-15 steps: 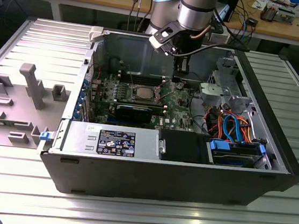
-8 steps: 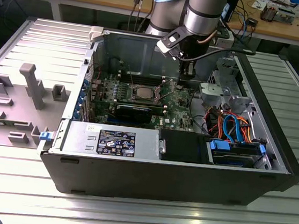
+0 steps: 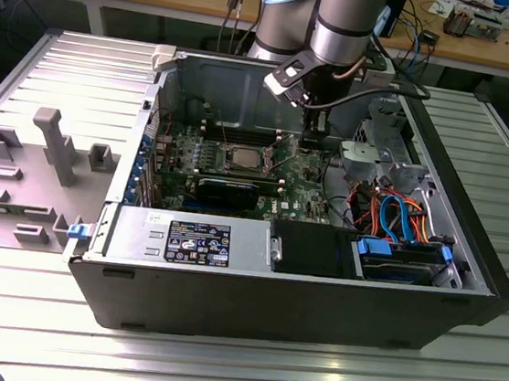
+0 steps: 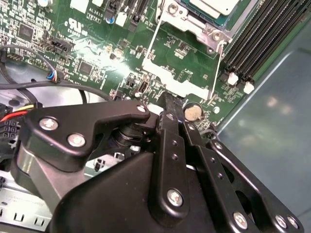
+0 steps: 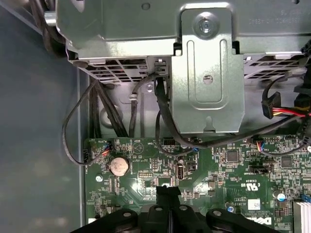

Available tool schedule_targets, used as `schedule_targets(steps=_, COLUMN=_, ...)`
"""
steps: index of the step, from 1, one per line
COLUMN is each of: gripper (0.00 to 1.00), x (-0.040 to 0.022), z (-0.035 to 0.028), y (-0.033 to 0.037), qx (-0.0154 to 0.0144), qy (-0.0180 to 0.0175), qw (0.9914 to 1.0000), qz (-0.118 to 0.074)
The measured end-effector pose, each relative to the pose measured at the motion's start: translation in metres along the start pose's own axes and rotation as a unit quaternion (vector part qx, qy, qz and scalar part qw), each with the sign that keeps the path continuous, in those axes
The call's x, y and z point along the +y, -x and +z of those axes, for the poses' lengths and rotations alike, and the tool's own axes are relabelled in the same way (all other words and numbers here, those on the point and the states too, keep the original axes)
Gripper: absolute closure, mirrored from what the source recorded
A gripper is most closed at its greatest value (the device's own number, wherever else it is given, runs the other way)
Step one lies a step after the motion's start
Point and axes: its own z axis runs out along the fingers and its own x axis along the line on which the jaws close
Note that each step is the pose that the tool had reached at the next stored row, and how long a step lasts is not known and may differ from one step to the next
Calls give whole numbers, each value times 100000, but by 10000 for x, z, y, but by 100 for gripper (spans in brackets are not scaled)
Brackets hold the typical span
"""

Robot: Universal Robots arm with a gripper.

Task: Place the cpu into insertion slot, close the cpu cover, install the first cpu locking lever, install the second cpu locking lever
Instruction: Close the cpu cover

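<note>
The cpu [image 3: 242, 159] lies with its silver top up in the insertion slot [image 4: 182, 19] on the green board; in the second wrist view the cpu [image 4: 214, 6] is partly cut off. The cpu cover [image 4: 167, 80], a thin silvery frame, is swung open off the socket, and the board shows through its cut-out. My gripper [image 4: 167, 103] hovers just past the cover's free edge, over the board beside a coin cell [image 4: 193, 112]. Its black fingers are shut together on nothing, as the first wrist view also shows for the gripper [image 5: 168, 190]. In the exterior view the gripper [image 3: 315, 128] reaches down into the case.
The open computer case [image 3: 466, 270] lies on a ribbed metal table. A metal drive cage [image 5: 209, 73] with black cables stands close beside the gripper. Memory slots [image 4: 262, 39] run next to the socket. A black card [image 3: 227, 190] and the power supply [image 3: 194, 239] sit nearer the camera.
</note>
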Motion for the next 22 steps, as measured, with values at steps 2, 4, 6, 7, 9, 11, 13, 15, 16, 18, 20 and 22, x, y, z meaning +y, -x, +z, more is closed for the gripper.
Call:
schedule_targets(steps=2, gripper=89, x=-19, z=-1, y=0, qx=0, qy=0, qw=100000, qz=1)
schedule_targets(steps=4, gripper=89, x=-30, z=-1, y=0, qx=2, qy=4, qw=100000, qz=-2)
schedule_targets(steps=6, gripper=89, x=-45, z=-1, y=0, qx=2, qy=21, qw=100000, qz=-1)
schedule_targets(steps=7, gripper=89, x=-54, z=-1, y=1, qx=-1, qy=31, qw=100000, qz=-4)
schedule_targets(steps=9, gripper=89, x=-74, z=-1, y=1, qx=0, qy=42, qw=100000, qz=-1)
schedule_targets(steps=11, gripper=89, x=-115, z=-2, y=2, qx=2, qy=45, qw=100000, qz=1)
schedule_targets(steps=13, gripper=89, x=-151, z=-3, y=2, qx=1, qy=44, qw=100000, qz=-4)
schedule_targets(steps=15, gripper=89, x=-176, z=-3, y=3, qx=2, qy=45, qw=100000, qz=-2)
schedule_targets(steps=16, gripper=89, x=-189, z=-3, y=3, qx=2, qy=46, qw=100000, qz=0)
schedule_targets(steps=18, gripper=89, x=-223, z=-4, y=3, qx=0, qy=45, qw=100000, qz=3)
schedule_targets(steps=20, gripper=89, x=-256, z=-5, y=4, qx=2, qy=44, qw=100000, qz=-3)
schedule_targets(steps=22, gripper=89, x=-288, z=-5, y=4, qx=0, qy=45, qw=100000, qz=-2)
